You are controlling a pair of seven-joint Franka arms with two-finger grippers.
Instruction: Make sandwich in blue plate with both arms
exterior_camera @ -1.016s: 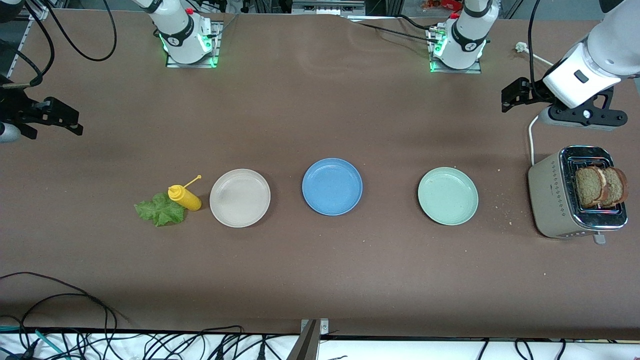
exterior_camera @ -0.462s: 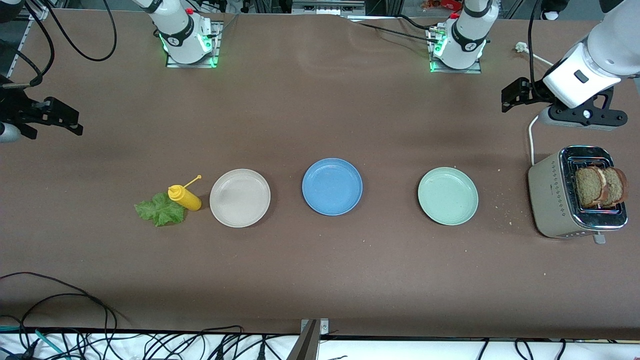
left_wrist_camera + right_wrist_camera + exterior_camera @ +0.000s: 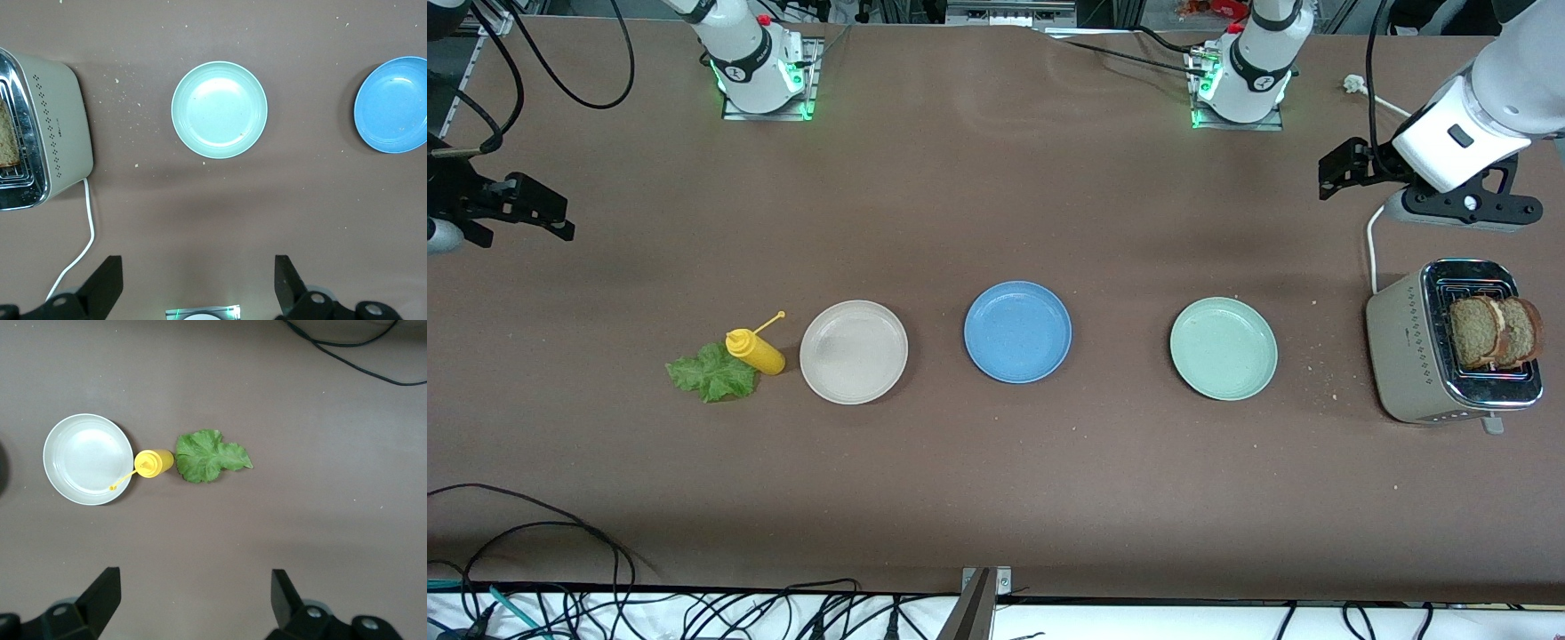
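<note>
The brown bench (image 3: pixel 996 498) carries everything, with the two white arms rising from green-lit bases along its edge farthest from the front camera. The left arm (image 3: pixel 1494 89) hangs its left claw (image 3: pixel 197 283) in the air over bare bench at its own end, close to the toaster, with the fingers spread wide and nothing between them. The right arm is mostly out of sight; its right claw (image 3: pixel 193 600) hangs over bare bench at the other end, fingers likewise spread and empty. The beige toaster (image 3: pixel 1414 356) stands at the left arm's end, a white cord trailing from it, with two brown bread slices (image 3: pixel 1489 333) standing upright in its slots; something pale shows between them, though what it is I cannot tell. Three plates sit in a row, well apart: the pale green plate (image 3: pixel 1224 348) toward the toaster, the blue plate (image 3: pixel 1017 332) in the middle and bare, and the beige plate (image 3: pixel 854 352) toward the right arm's end. Just beside the beige plate stands a yellow squeeze bottle (image 3: pixel 756 351) upright, touching the green lettuce leaf (image 3: pixel 710 373), which lies flat on the bench.
</note>
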